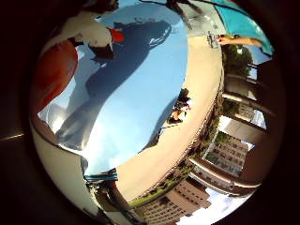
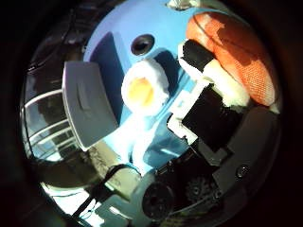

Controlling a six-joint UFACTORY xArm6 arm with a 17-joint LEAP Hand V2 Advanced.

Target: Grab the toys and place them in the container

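Observation:
My right hand [image 2: 210,106] is above a blue table [image 2: 118,38]. Its white and black fingers curl against an orange textured toy [image 2: 239,49], which sits close to the palm. The little finger side palm view shows the same orange toy [image 1: 52,70] beside a white fingertip [image 1: 89,33]. A fried egg toy [image 2: 145,87], white with a yellow centre, lies on the blue table below the hand. A grey rectangular container [image 2: 90,102] stands on the table beside the egg.
The blue table has a dark round hole [image 2: 142,43] near the egg. A wire-frame object [image 2: 45,137] stands past the container. The hand's shadow [image 1: 127,66] falls on the table top [image 1: 150,103]. Sandy ground [image 1: 202,80] and buildings lie beyond.

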